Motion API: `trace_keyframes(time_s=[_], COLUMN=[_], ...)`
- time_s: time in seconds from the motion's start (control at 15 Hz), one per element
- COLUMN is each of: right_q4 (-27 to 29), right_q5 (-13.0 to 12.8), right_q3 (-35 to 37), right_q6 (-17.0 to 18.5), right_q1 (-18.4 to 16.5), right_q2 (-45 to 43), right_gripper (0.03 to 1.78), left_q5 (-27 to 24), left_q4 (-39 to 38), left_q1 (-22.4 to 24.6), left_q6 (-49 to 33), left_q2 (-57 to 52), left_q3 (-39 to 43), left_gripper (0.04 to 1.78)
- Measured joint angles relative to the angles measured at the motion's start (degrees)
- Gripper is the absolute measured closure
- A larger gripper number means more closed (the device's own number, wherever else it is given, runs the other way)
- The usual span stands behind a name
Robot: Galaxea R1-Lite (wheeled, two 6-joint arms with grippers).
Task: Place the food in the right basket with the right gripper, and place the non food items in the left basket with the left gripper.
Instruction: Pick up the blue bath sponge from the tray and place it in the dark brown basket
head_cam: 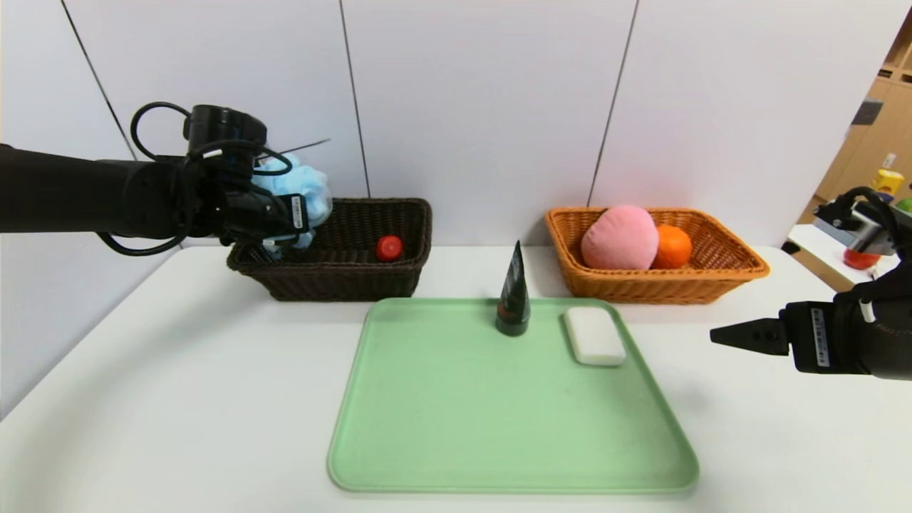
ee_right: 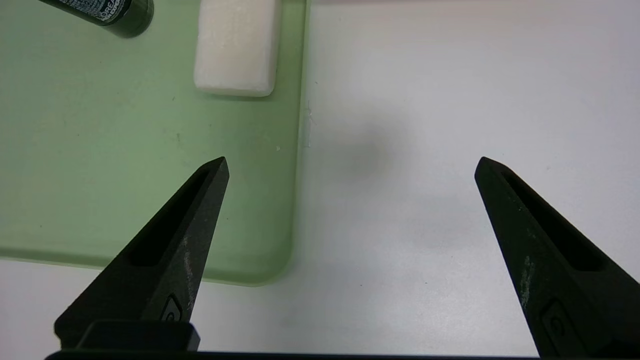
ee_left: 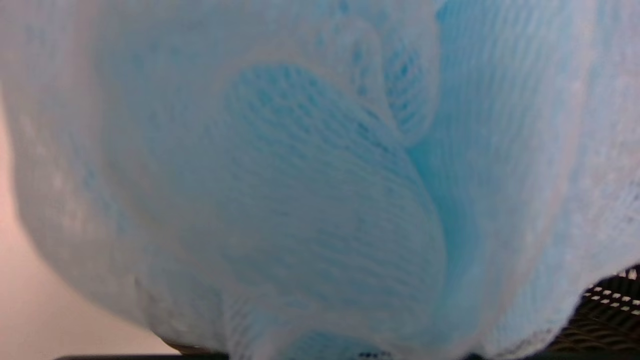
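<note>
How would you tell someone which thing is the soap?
Start at the flat light-green plastic tray in the middle of the white table. Near the tray's far right corner, just in front of the light orange wicker basket, lies the white rounded soap bar. Its only tray neighbour, the dark tapered tube, stands upright; the soap lies flat, pale and blocky.

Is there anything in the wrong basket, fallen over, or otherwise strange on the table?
Nothing stands out. The peach and orange lie in the right basket, the red ball in the left basket; the tube stands upright beside the soap.
</note>
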Motion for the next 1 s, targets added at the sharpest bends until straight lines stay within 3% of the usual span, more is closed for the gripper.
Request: trace_keyframes(time_s=[0.2, 0.47, 0.8, 1.0], right_q4=[0.0, 0.0, 0.0, 0.0], right_q5=[0.0, -0.1, -0.2, -0.2], right_q3=[0.0, 0.1, 0.4, 0.8], right_q6=[0.0, -0.1, 0.0, 0.1], right_q1=[0.0, 0.0, 0.1, 0.3], right_q2=[-0.1, -0.3, -0.4, -0.7], right_gripper=[0.11, 0.11, 0.11, 0.11], left_q5=[0.0, 0.0, -0.2, -0.2], left_q4=[-0.8, -0.9, -0.5, 2.8], left_q1=[0.4, 0.7, 0.0, -7.1], left_q6=[-0.2, -0.3, -0.6, -3.3], left_q2=[1.7, 1.8, -2.2, -9.4], left_q3=[-0.5, -0.9, -1.0, -0.5], left_gripper=[0.81, 0.52, 0.33, 0.26])
